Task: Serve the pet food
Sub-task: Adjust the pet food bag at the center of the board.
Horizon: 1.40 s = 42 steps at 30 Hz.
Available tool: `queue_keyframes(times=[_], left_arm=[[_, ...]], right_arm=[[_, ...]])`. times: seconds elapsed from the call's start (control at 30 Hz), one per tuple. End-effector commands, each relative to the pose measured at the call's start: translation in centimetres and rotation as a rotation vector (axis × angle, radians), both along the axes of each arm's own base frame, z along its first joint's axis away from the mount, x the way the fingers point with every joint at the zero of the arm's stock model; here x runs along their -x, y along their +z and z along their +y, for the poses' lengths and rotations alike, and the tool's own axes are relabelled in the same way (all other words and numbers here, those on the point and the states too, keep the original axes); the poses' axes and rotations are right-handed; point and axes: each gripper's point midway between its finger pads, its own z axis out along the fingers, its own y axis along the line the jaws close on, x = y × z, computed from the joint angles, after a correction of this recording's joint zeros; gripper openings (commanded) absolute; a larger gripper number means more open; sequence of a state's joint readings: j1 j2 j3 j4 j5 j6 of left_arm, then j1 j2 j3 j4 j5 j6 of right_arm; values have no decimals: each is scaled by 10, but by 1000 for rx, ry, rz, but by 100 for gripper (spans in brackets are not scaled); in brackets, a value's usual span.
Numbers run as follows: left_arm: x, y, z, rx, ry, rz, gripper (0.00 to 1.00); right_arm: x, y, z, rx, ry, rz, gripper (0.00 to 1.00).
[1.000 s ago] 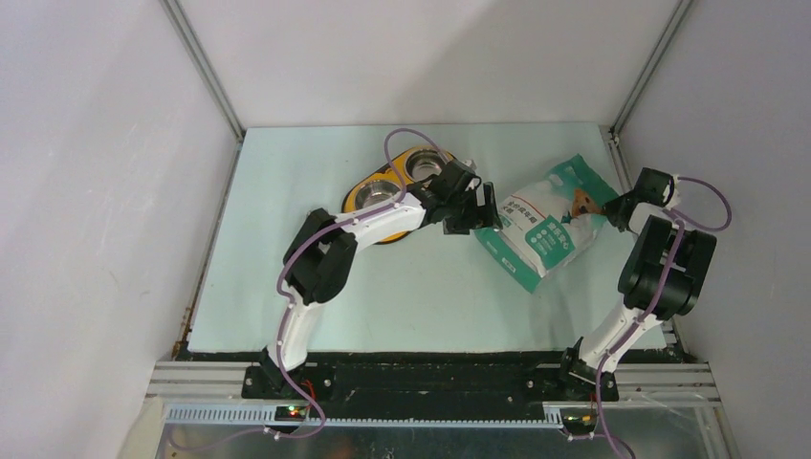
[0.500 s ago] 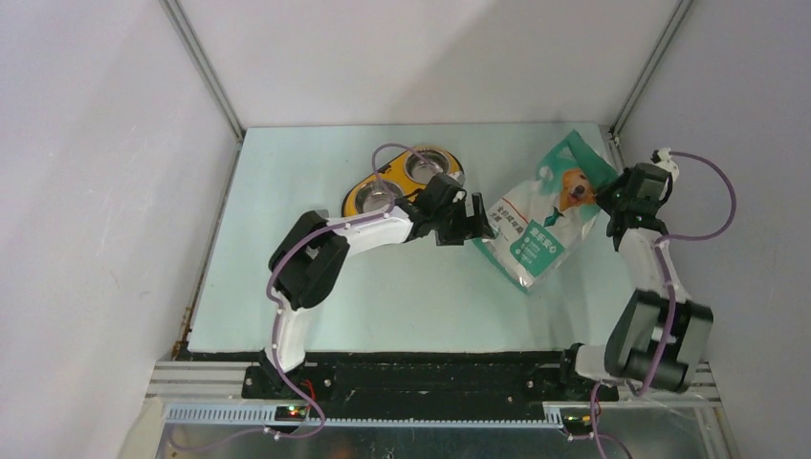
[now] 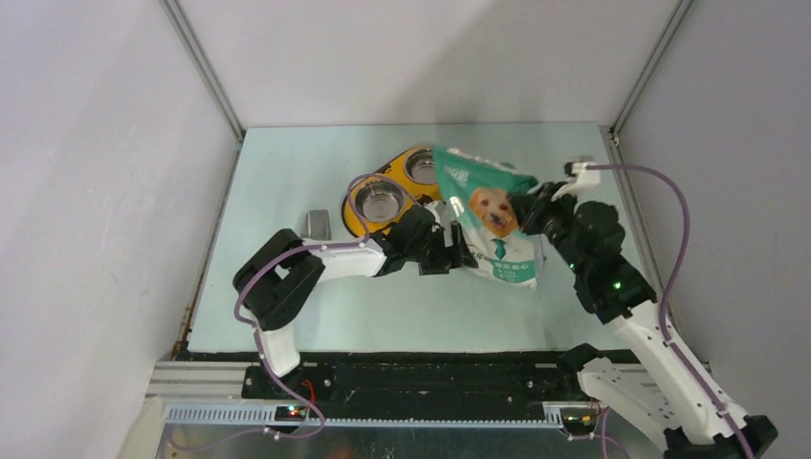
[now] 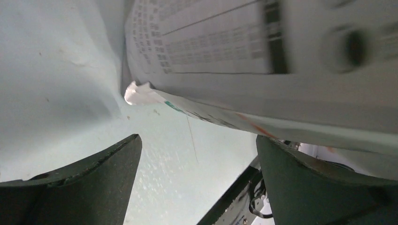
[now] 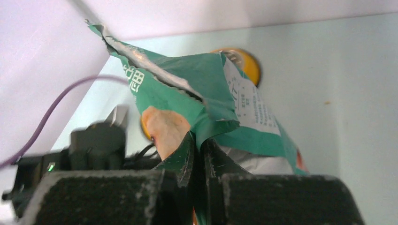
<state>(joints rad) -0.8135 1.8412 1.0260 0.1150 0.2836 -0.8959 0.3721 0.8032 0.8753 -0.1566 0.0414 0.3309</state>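
The right gripper (image 5: pixel 199 149) pinches shut on a side fold of the teal-and-white bag printed with a golden dog (image 3: pixel 493 225), which it holds upright. The left gripper (image 4: pixel 197 140) gapes wide under the bag's blurred bottom edge; contact is unclear. The pet food is hidden in every view. The bag covers part of the yellow twin-bowl feeder (image 3: pixel 354 216).
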Motion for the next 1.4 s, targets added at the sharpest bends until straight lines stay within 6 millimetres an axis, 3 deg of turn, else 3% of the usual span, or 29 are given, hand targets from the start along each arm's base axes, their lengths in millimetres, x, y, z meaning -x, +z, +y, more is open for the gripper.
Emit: queue_keyframes(times=[0.0,0.03,0.07,0.1,0.17,0.4,0.6,0.77,0.8,0.83,0.87,0.9,0.93,0.97,1.0,1.03,1.13,1.17,1.37], left_arm=[[-9,64,-13,177,5,-140,99],[-9,65,-13,179,5,-139,99],[-7,65,-12,179,5,-138,99],[-7,64,-11,179,8,-139,99],[-6,71,-9,190,16,-153,99],[-11,83,11,120,77,-213,99],[-22,91,58,-84,197,-287,99],[-6,97,105,-216,246,-315,99],[-2,107,112,-204,255,-332,99],[3,100,120,-220,262,-329,99],[7,109,125,-196,272,-345,99],[13,100,131,-202,275,-330,99],[16,107,134,-176,283,-344,99],[22,98,136,-176,275,-327,99],[24,103,136,-143,277,-340,99],[31,92,137,-139,261,-320,99],[38,98,129,-33,233,-353,99],[44,92,128,-18,205,-343,99],[54,101,107,102,100,-384,99]], right_arm=[[39,26,50,-23,141,-83,0],[40,28,50,-17,119,-92,0],[51,31,65,-24,164,-103,0],[52,33,65,-23,139,-110,0],[67,37,84,-22,172,-119,0],[74,58,104,-78,69,-118,0],[83,77,129,-214,30,-92,0],[96,91,150,-313,29,-110,0],[100,91,155,-316,41,-111,0],[102,96,159,-342,48,-117,0],[105,94,166,-340,63,-116,0],[106,95,170,-356,69,-115,0],[108,91,177,-349,80,-109,0],[109,88,180,-352,86,-99,0],[110,83,185,-347,95,-88,0],[111,79,188,-348,100,-72,0],[115,64,194,-310,141,-59,0],[116,60,194,-307,147,-51,0],[122,27,187,-222,183,-16,5]])
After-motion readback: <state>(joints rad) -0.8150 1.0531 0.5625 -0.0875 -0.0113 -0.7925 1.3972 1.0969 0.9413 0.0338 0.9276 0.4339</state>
